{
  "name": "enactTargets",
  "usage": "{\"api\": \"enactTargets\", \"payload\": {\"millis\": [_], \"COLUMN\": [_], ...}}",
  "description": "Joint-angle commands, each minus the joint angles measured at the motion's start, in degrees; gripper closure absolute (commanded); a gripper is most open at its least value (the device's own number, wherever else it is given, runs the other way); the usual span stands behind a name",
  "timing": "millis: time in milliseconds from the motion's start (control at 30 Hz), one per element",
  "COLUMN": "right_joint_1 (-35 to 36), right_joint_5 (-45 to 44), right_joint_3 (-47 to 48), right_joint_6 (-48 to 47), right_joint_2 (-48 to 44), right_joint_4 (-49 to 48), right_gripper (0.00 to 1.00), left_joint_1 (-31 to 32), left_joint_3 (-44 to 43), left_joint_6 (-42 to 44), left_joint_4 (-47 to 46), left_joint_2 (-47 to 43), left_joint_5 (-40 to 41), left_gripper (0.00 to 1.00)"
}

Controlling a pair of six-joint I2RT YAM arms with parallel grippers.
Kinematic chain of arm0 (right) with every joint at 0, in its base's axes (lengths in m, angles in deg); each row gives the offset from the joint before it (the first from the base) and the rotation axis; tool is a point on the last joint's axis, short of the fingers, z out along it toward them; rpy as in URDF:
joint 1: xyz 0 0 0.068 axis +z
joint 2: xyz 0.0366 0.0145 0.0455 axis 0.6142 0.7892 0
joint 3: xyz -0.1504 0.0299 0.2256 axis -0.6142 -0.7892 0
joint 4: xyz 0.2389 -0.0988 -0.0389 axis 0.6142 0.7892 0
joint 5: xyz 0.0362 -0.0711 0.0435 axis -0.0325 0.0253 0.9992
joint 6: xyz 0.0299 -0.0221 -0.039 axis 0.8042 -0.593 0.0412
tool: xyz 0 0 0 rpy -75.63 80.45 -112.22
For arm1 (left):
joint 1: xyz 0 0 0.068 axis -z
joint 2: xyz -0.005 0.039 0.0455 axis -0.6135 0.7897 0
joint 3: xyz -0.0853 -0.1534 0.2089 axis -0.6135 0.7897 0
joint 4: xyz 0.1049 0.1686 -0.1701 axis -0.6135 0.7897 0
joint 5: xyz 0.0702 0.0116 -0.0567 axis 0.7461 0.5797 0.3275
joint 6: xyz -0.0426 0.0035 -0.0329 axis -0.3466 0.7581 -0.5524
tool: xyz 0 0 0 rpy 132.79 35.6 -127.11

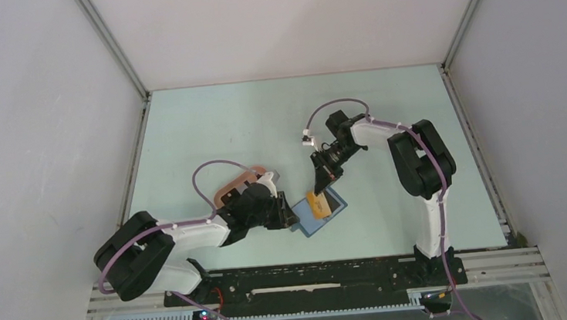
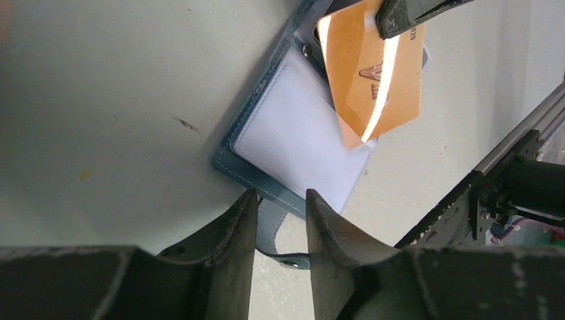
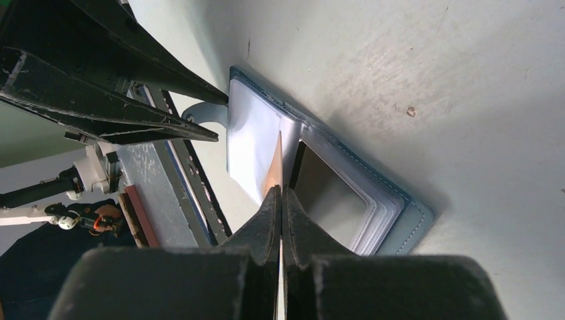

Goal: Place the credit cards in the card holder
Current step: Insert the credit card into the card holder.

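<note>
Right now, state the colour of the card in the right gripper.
The card is glossy tan-orange; it shows clearest in the left wrist view.

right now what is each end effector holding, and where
Right end effector pinches the tan-orange card by its upper edge. Left end effector straddles the card holder's tab; grip unclear.

The orange card (image 2: 373,73) carries the only marks that come close to reading, and they show in the left wrist view. Near the card's upper right corner stands a short row of small dark digits, turned sideways. It reads roughly 029, with the last digit unsure. At the card's middle sits a dark triangular emblem with blocky marks below it, crossed by a bright glare stripe and not legible.
</note>
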Motion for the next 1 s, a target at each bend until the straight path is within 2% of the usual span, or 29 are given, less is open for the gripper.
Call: {"api": "enactTargets", "payload": {"millis": [0,567,967], "right_joint_1": [0.43,3.54,5.42], "right_joint_5": [-3.16,-11.59,-11.78], "right_joint_3": [-1.06,-2.54,-1.33], "right_joint_6": [0.56,1.34,3.7], "right_joint_2": [-0.5,-1.89,-0.28], "right_joint_4": [-1.0,-1.81,-2.06], "right_gripper": [1.0,1.0,1.0], "left_joint_1": [0.29,0.25,0.28], "left_joint_3": [1.62,0.66,0.04], "left_joint_6": [-0.45,-0.47,-0.42], "left_joint_4": [-1.11,-1.26,-1.87], "left_joint_2": [0.73,2.66,4.11], "left_joint_5": [1.12,1.09,0.52], "left_gripper": [0.62,0.63,0.64]}}
